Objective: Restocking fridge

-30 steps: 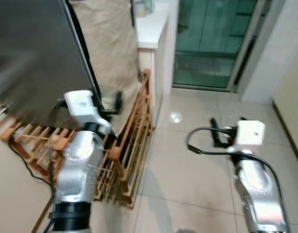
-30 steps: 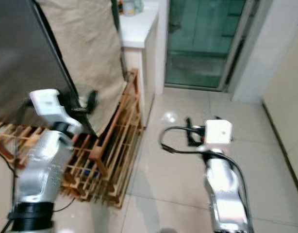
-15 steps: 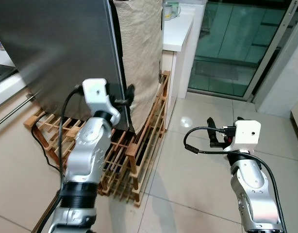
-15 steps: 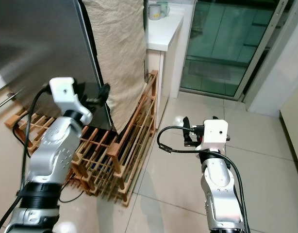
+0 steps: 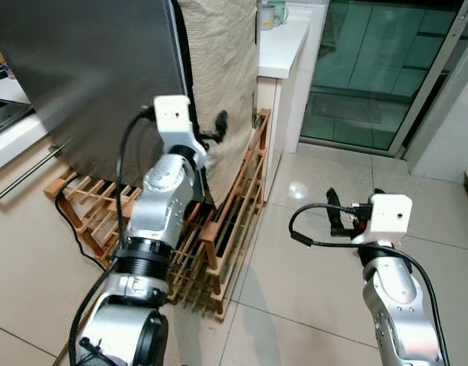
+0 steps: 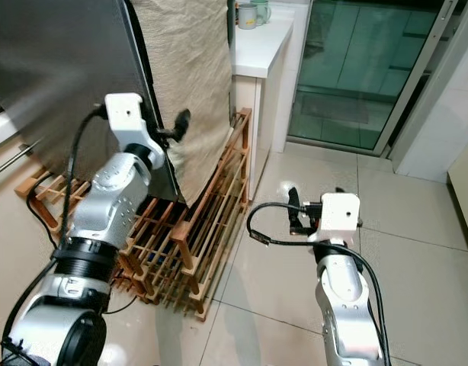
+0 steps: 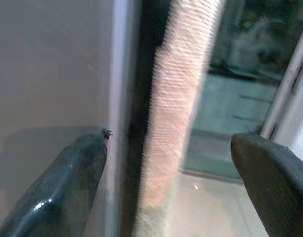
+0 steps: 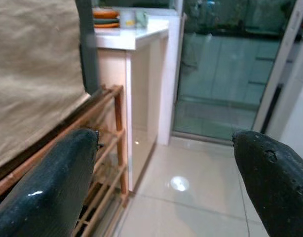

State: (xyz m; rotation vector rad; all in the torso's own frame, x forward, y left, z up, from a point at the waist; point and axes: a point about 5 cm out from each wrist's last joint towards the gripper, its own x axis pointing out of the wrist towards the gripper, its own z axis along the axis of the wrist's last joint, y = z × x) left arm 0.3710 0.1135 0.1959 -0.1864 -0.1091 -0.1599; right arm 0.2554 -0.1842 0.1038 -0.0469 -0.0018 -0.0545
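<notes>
Since half a second ago: left claw (image 5: 211, 130) raised higher along the fridge (image 5: 89, 69) edge, fingers spread wide and holding nothing, one finger (image 7: 62, 182) against the grey door face, the other out past the edge.
Right claw (image 6: 314, 210): high over the floor (image 5: 318, 252), well apart from the fridge, wide open, empty.
Beige cloth (image 5: 219, 69): hangs just beside the fridge.
Wooden slatted rack (image 5: 219, 221): on the floor at the fridge's foot.
White table (image 5: 283, 38): carries mugs (image 5: 270, 13).
Glass door (image 5: 371, 69): beyond.
Floor: pale glossy tile.
</notes>
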